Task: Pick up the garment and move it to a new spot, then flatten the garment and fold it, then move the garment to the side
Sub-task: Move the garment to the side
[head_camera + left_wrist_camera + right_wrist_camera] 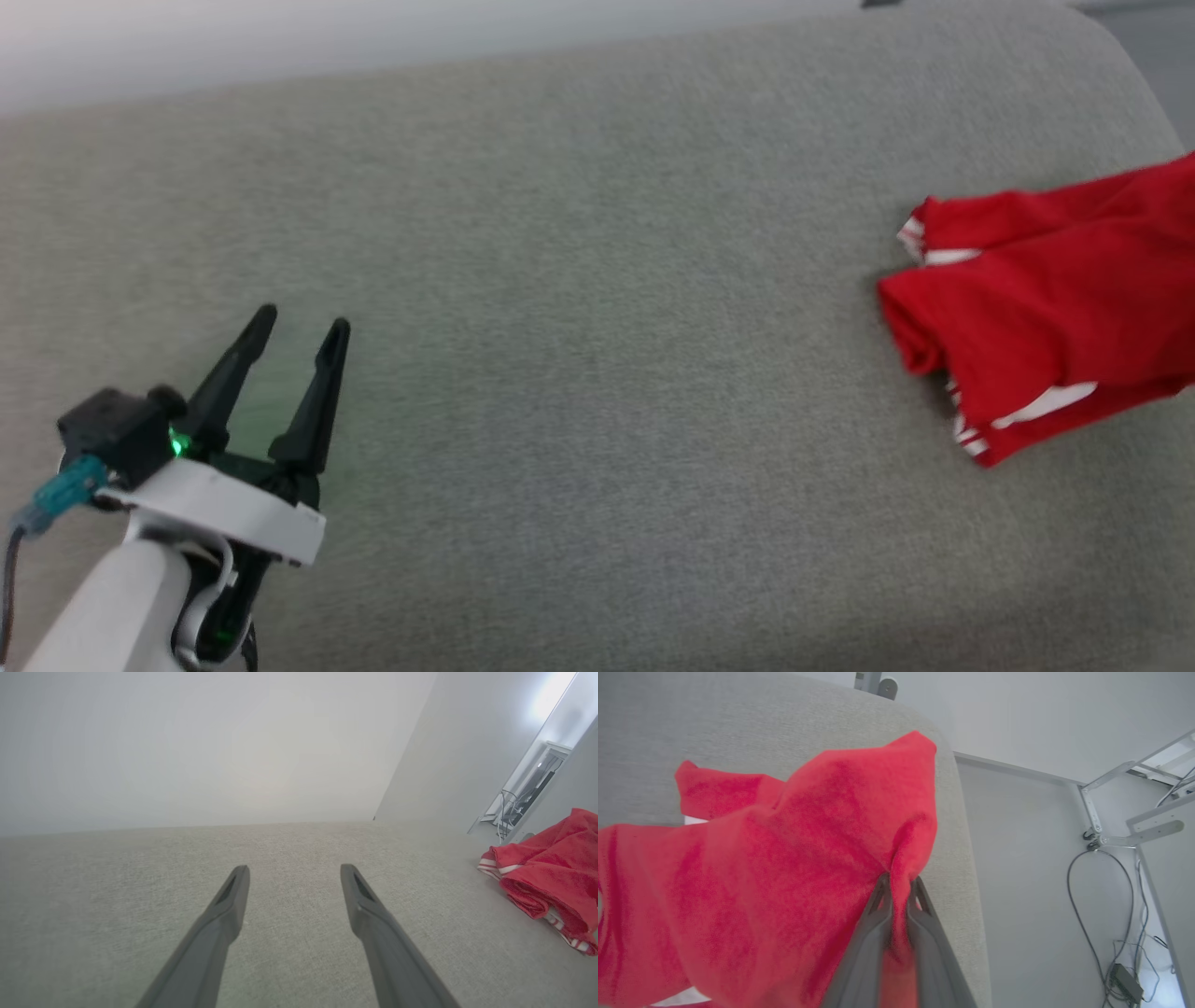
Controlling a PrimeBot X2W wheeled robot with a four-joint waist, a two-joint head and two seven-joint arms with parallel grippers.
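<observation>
The right hand point(899, 884) pinches a fold of the garment point(784, 858), which drapes leftward from its grip onto the grey surface point(738, 718). The left hand point(303, 322) gapes wide, well apart from it.

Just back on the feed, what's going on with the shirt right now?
The right gripper is shut on a fold of the red garment, which lies bunched near the right end of the grey cushioned surface. The left gripper is open and empty, over bare fabric well to the shirt's left.
</observation>
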